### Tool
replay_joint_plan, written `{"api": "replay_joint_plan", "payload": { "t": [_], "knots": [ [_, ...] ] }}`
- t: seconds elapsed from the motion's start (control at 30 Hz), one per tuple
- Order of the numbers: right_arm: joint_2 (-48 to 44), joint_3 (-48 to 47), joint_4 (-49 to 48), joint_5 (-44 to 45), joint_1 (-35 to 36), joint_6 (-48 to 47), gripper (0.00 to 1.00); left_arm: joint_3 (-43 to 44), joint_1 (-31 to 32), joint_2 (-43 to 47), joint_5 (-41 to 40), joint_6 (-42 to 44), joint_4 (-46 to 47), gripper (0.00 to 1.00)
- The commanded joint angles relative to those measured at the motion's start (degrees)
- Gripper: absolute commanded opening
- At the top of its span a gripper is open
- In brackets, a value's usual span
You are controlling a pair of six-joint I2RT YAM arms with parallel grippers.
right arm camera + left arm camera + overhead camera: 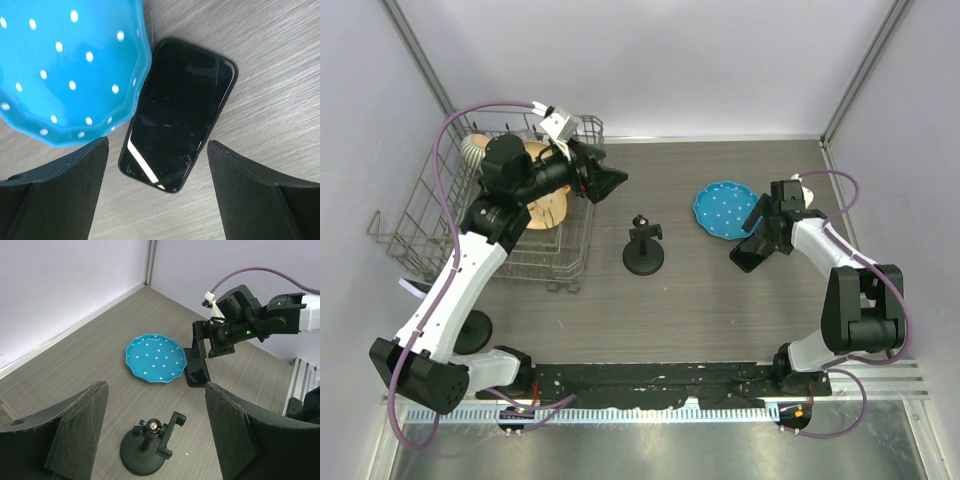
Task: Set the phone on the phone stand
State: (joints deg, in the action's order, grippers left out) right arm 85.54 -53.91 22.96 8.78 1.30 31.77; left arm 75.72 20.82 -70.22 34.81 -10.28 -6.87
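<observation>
**Desk:** What is held in the containers?

**Photo:** A wire dish rack [570,262] is seen at the table's [720,320] left side, with round wooden plates [546,206] stood on edge inside it. A blue plate [65,65] dotted with white is set flat on the right half of the table.

**Desk:** And where is the phone [177,115] found?

**Photo:** It is laid flat on the table, glass side up, with one long edge drawn up against the blue plate's scalloped rim. Whether that edge rests on the rim or only beside it cannot be told. In the right wrist view the long axis is seen running on a diagonal, from upper right to lower left, with the upper-right end nearest the camera.

**Desk:** Is it gripped?

**Photo:** No. The right gripper [156,144] is poised over it with the jaws spread wide, one finger on each side of the phone and neither touching it. The left gripper [156,390] is likewise parted, with nothing held, and is raised above the near right edge of the rack.

**Desk:** And the phone stand [644,250]?

**Photo:** It is stood upright at mid-table on a round black base, a small clamp carried on its post. It is placed between the rack and the blue plate, well apart from the phone.
</observation>
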Motion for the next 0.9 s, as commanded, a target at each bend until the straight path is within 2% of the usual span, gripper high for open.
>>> {"api": "replay_joint_plan", "payload": {
  "t": [0.0,0.1,0.53,0.87],
  "knots": [
    [1.0,-2.1,4.5,-1.2,2.0,-2.7,0.86,0.6,-0.5,0.9,1.4,-0.4,2.5,0.82],
    [4.0,-2.9,5.1,-2.4,3.2,-2.9,0.86,0.5,-0.5,0.9,1.4,-0.3,2.3,0.82],
    [11.2,-6.7,7.8,7.0,6.4,-0.5,0.86,0.6,-0.6,0.6,1.5,-0.2,2.2,0.82],
    [14.0,-7.1,6.5,4.0,6.4,2.7,0.91,0.6,-0.9,0.3,1.7,-0.3,2.4,0.83]
  ]
}}
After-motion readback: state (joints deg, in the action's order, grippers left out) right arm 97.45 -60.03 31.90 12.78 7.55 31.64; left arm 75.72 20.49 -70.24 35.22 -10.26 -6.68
